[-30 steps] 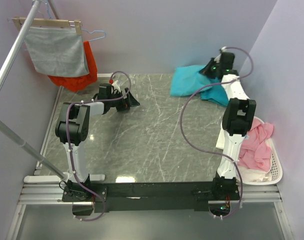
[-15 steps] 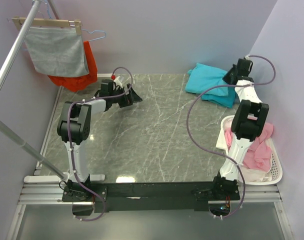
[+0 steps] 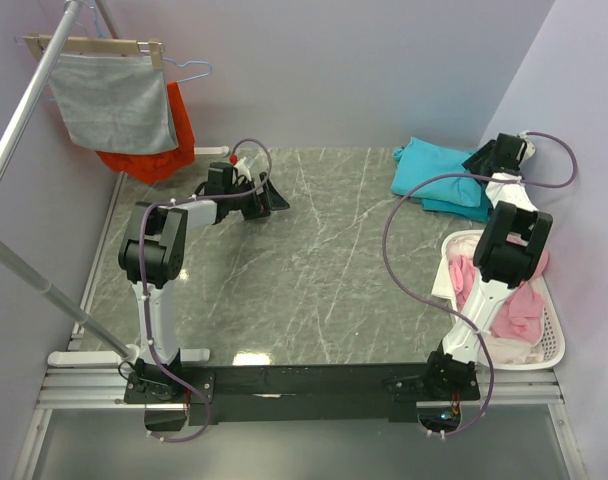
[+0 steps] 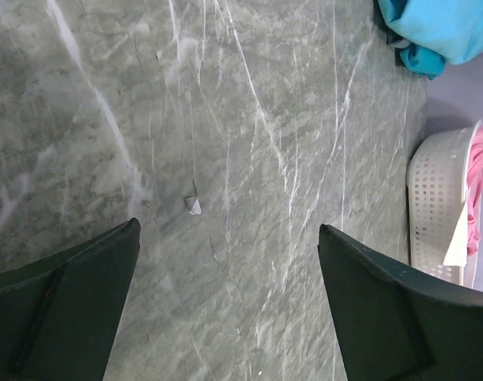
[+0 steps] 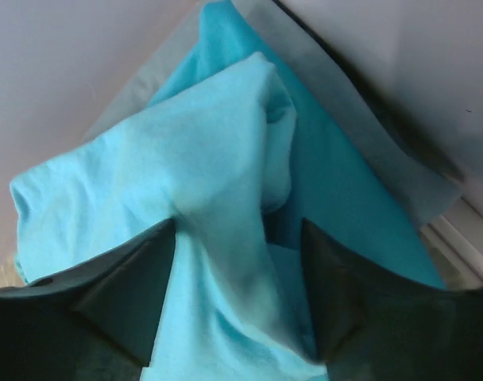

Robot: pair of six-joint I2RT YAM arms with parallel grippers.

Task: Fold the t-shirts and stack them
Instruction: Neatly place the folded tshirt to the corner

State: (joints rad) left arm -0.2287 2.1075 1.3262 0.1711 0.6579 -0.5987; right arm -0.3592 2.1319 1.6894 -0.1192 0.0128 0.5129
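Hovering the left tool [image 4: 227,230] over bare bench [image 3: 314,260] at mid-depth, holding its fingers wide apart and gripping nothing. Further back, opening the right tool [image 5: 237,230] at a raised fold of the folded t-shirts [image 3: 439,175], lying stacked in the far right corner of the bench. Judging by that, well under way: just laying a folded t-shirt on the stack.

You get bright, even light, a pale glare patch on the table [image 3: 246,357] nearer the robot's base than the left gripper [image 3: 269,197], and a soft-focus t-shirt [image 5: 226,159] at the right gripper [image 5: 237,230].
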